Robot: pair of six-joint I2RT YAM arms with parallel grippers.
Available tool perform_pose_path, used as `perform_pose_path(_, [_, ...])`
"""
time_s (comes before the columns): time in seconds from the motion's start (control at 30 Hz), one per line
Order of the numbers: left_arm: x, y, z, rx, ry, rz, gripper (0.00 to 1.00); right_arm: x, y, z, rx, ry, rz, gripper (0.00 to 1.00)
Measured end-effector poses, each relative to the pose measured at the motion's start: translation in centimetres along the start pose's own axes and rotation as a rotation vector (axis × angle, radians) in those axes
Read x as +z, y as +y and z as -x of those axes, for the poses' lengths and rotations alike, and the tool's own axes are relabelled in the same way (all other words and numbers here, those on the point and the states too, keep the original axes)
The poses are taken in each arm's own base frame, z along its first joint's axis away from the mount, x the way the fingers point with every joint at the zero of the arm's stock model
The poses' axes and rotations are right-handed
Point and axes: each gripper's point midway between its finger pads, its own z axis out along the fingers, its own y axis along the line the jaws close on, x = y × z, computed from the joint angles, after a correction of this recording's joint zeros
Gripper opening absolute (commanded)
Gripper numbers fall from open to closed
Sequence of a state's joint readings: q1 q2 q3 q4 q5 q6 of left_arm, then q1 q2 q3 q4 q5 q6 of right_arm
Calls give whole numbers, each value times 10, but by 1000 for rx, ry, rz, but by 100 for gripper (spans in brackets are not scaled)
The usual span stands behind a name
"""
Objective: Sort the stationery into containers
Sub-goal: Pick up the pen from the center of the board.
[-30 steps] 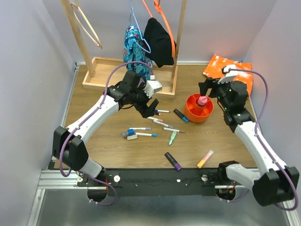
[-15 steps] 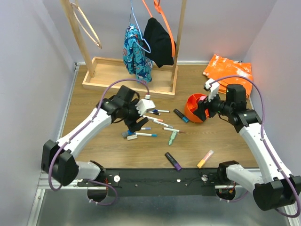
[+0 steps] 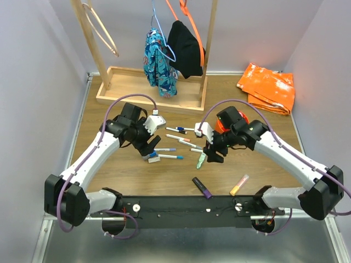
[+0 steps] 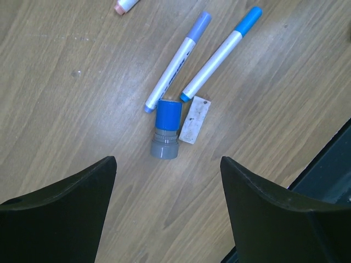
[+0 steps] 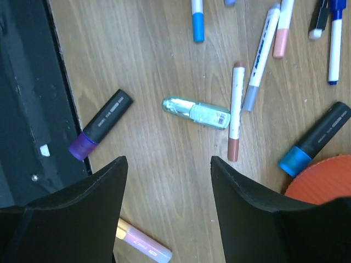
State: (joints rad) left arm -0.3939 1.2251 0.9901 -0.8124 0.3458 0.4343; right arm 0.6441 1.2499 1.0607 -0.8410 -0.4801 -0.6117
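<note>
Stationery lies scattered mid-table. My left gripper (image 3: 147,149) is open, low over a stubby blue-and-grey piece (image 4: 166,129) that lies beside a small white piece (image 4: 195,119) and two blue-capped pens (image 4: 222,52); nothing sits between its fingers. My right gripper (image 3: 211,153) is open and empty, hovering just short of the mint-green piece (image 5: 197,112), which touches a brown-tipped pen (image 5: 236,109). A purple-tipped black highlighter (image 5: 101,123) and a pale highlighter (image 5: 142,244) lie near the front edge. My right arm hides most of the orange cup (image 5: 323,183).
A wooden rack base (image 3: 123,93) with hanging clothes (image 3: 184,46) stands at the back. An orange bag (image 3: 269,82) lies back right. A black rail (image 3: 181,205) runs along the near table edge. A blue-tipped black highlighter (image 5: 315,139) lies beside the cup.
My right arm swung left from above the cup to over the mint-green piece, its jaws narrowing a little. My left arm drew back and down toward the stubby blue piece.
</note>
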Motion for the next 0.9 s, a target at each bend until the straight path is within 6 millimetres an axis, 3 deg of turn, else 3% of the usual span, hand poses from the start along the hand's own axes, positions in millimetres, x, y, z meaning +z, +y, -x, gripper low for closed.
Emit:
perform_pose_path(0.17, [-8,-18,10,59,-57,-42,83,5,-10,-6,78,36,-47,71])
perform_pose_path(0.33, [-3,-70,27,226,-89,-188,83,-15,-49,18,295,-87,-254,71])
perform_pose_path(0.47, [4,-113,38,497,-113,-307,75,-76,-103,35,507,-260,-479,75])
perform_pose_path(0.6, [23,-144,53,729,-138,-400,75,-153,-163,16,710,-378,-749,77])
perform_pose_path(0.7, [50,-169,63,877,-123,-477,76,-183,-178,8,774,-414,-854,82])
perform_pose_path(0.9, [89,-210,89,1014,-108,-575,79,-224,-189,-14,866,-439,-1027,86])
